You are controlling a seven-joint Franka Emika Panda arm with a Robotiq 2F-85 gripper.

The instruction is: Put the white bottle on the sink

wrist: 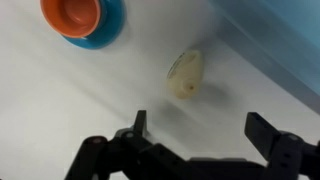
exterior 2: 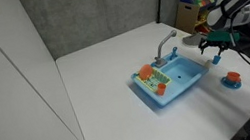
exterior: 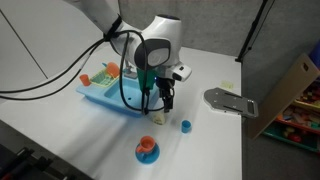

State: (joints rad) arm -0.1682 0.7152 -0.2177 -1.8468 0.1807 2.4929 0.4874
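**Wrist view.** The Robotiq gripper [wrist: 200, 138] enters from 6 o'clock. Its jaws are spread wide and grasp nothing; bare table shows between the two dark fingers [wrist: 135, 135]. The white bottle [wrist: 186, 75] lies on its side on the white table [wrist: 60, 100], clear of both fingers, at 12 o'clock from the gap between them. It touches nothing else. At 10 o'clock from the bottle, well apart from it, stands the orange cup [wrist: 70, 12] on its blue saucer [wrist: 108, 28]. At 2 o'clock from the bottle, a light-blue wall of the sink [wrist: 285, 45] crosses the corner of the frame; the bottle lies near it but outside it.

**Exterior views.** The arm [exterior: 150, 45] reaches down over the table, with the gripper hanging just beside the sink, at 3 o'clock from the basin in an exterior view [exterior: 105, 98]. A small blue cup [exterior: 185, 126] stands at 5 o'clock from the gripper. The grey curved faucet [exterior 2: 166, 45] rises at the sink's far rim, and a side rack [exterior 2: 151, 74] holds orange and green items. A flat grey object [exterior: 230, 100] lies near the table's edge. The bottle is on the table just below the gripper.
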